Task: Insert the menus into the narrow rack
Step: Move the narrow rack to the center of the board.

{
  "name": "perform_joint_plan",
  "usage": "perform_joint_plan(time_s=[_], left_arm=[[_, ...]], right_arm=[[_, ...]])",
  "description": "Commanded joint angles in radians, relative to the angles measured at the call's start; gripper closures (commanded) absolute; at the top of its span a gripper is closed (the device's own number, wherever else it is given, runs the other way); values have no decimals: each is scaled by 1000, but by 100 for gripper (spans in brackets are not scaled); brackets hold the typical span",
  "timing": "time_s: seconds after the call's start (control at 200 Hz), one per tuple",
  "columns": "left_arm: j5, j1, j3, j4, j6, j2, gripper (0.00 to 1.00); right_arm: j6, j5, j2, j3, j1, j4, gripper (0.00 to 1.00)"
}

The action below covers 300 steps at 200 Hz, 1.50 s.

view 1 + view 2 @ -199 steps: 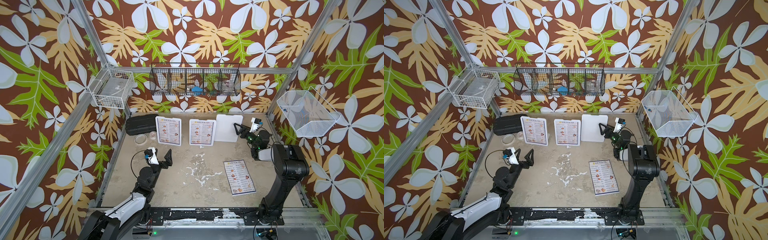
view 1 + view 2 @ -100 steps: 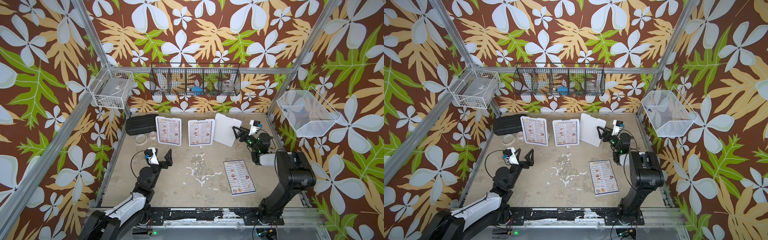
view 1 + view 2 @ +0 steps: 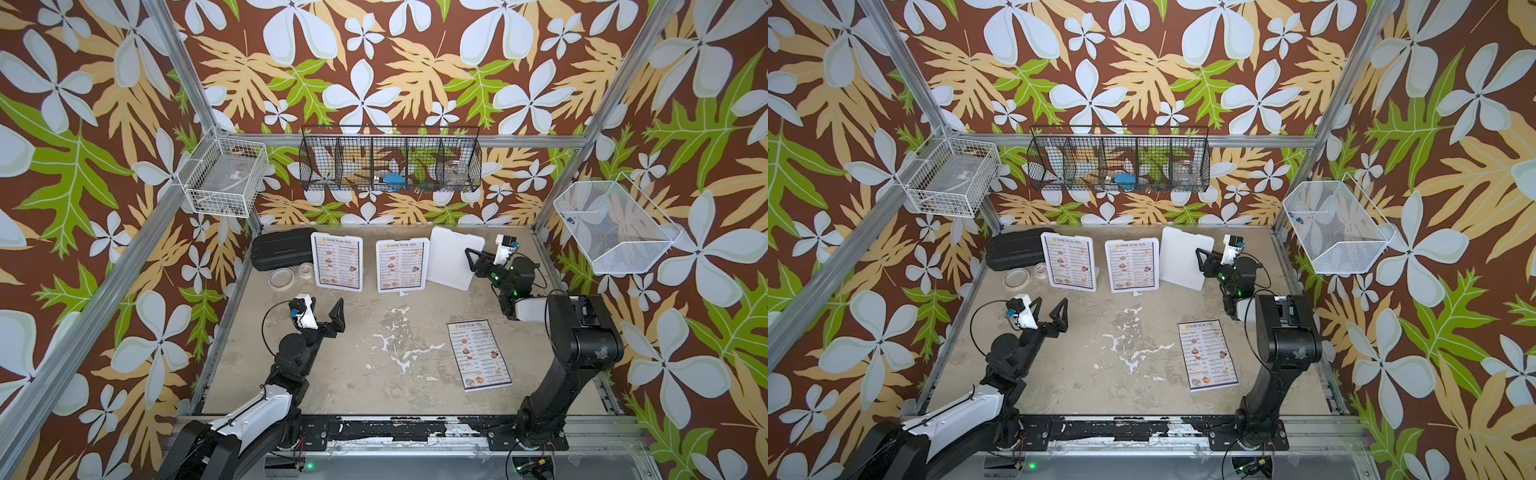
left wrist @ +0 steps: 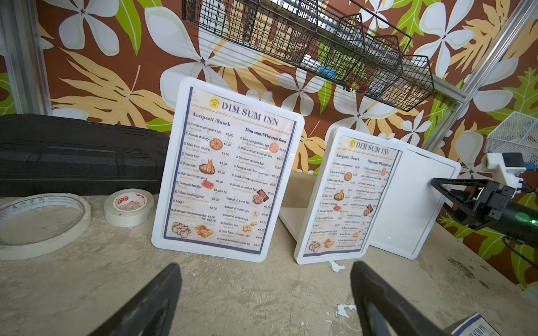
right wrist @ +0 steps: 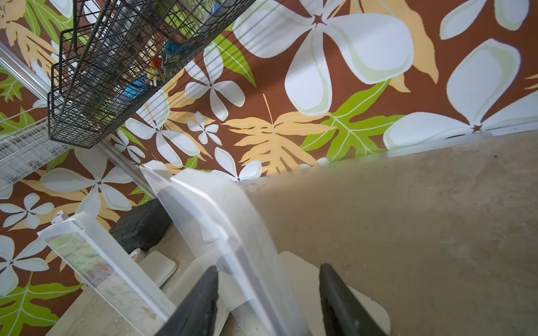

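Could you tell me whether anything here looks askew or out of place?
The blank white stand at the right pincer sits skewed, out of line with the two filled stands; one menu lies flat on the tabletop.

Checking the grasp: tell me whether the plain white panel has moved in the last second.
Yes. The plain white panel has tilted, its bottom edge drawing in toward the middle menu stand beside it.

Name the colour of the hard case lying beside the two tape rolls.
Black. The case shows best in the left wrist view, behind the tape rolls.
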Motion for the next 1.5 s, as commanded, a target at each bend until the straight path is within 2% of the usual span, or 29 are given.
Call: perform_joint_plan(time_s=[0.0, 0.28, 0.4, 0.706, 0.941, 1.236, 1.321, 1.421, 1.496], left_arm=[[7, 1, 1, 28, 11, 1, 7], [9, 1, 1, 29, 11, 1, 7], [8, 0, -1, 29, 11, 1, 7], [10, 1, 0, 29, 11, 1, 7], [11, 0, -1, 30, 10, 1, 7], [12, 1, -3, 32, 10, -5, 7], [12, 1, -6, 32, 10, -9, 7], [12, 0, -7, 32, 10, -8, 7], [14, 0, -6, 32, 11, -8, 7]], right_arm=[[-9, -21, -16, -8, -1, 37, 53], [-11, -18, -73, -61, 0, 57, 60], [-11, -22, -81, -73, 1, 61, 75], [-18, -6, -134, -129, 3, 69, 77], [-45, 65, -256, -192, 3, 5, 79], [-59, 86, -389, -285, 11, -35, 83], [-65, 97, -389, -289, 17, -53, 78], [-63, 87, -352, -279, 16, -23, 55], [-65, 58, -320, -266, 23, 5, 47]])
